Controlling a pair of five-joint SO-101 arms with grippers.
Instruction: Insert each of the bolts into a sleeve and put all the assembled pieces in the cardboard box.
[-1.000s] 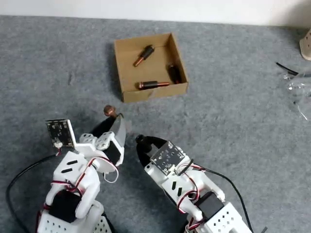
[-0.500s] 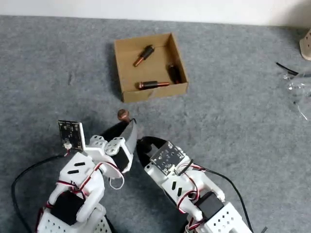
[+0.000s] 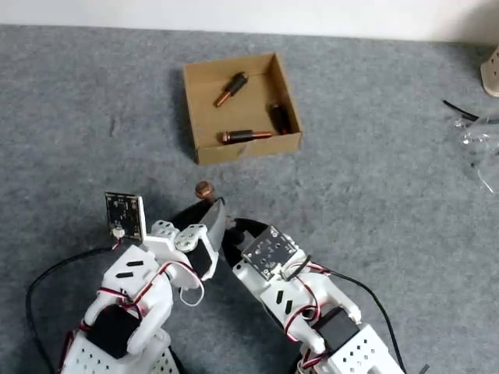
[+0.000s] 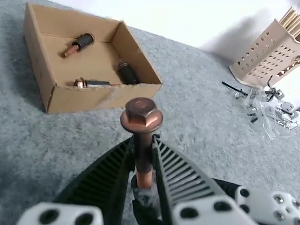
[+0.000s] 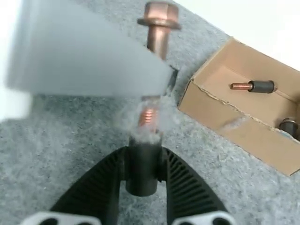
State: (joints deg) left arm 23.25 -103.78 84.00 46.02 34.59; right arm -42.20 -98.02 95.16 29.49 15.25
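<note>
My left gripper [image 3: 214, 216] [image 4: 142, 157] is shut on a copper hex-head bolt [image 3: 204, 191] [image 4: 141, 123], head away from the arm. The bolt's threaded tip [image 5: 147, 116] meets the mouth of a black sleeve [image 5: 142, 165] [image 3: 231, 228]. My right gripper [image 3: 233, 234] [image 5: 142, 171] is shut on that sleeve, right beside the left one. How deep the tip sits I cannot tell. The cardboard box [image 3: 198, 86] [image 4: 96, 99] [image 5: 238, 130] stands beyond both grippers. It holds three assembled pieces [image 3: 231, 88] [image 3: 247, 136] [image 3: 280, 118].
Clear plastic bags and black ties [image 3: 475, 132] [image 4: 262, 105] lie at the right edge of the grey carpet [image 3: 374, 187]. A beige perforated holder [image 3: 491, 72] [image 4: 269, 56] stands at the far right. A pale finger [image 5: 84, 61] of the left gripper crosses the right wrist view.
The left arm has carried the bolt to the right and slightly nearer, bringing it up against the sleeve. The right arm has stayed in place.
</note>
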